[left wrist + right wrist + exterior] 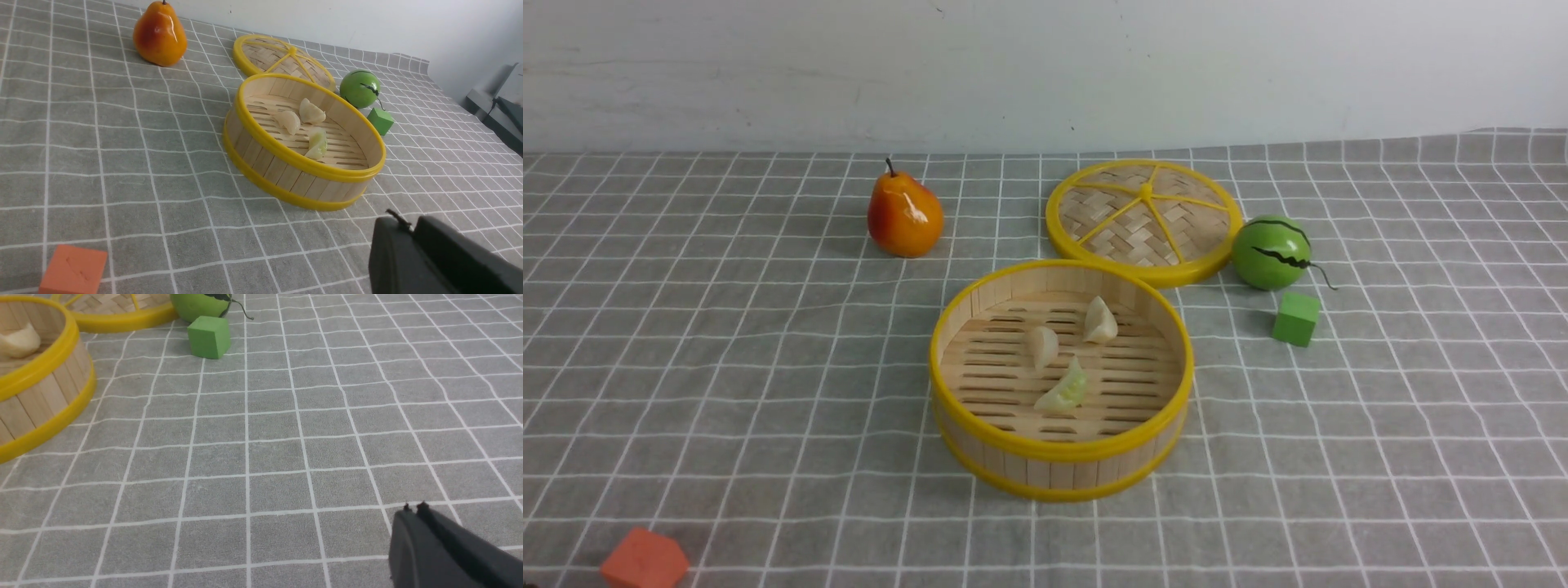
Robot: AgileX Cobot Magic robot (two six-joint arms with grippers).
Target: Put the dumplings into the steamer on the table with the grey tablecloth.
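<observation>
On the slatted floor of the round bamboo steamer (1058,469), three dumplings lie apart from one another: the pale green dumpling (1065,389) at the near side of the group, one cream-white dumpling (1043,347) farther off and slightly to its left, and the other cream-white dumpling (1100,321) farthest and to the right. The steamer is open, its yellow rim all around them, and it stands near the middle of the desk (768,392), which is covered by the grey tablecloth (1405,425) with its white grid

Just behind the steamer, toward the right, the woven lid (1143,216) lies flat with its yellow spokes facing up. Beside the lid's right edge sits a green toy watermelon (1270,253) with dark stripes and a curled stem, and a green block (1296,319) rests just nearer than the melon. Far and to the left of the lid, a red-orange pear (904,214) stands with its stem up. Near and far to the left, well apart from the steamer, is an orange block (645,559)

Over at the near side, the left gripper (402,220) has its fingertips close to each other with nothing visible between them; whether they meet, I cannot tell. The right gripper (414,508) has its fingers together, empty, above the cloth
</observation>
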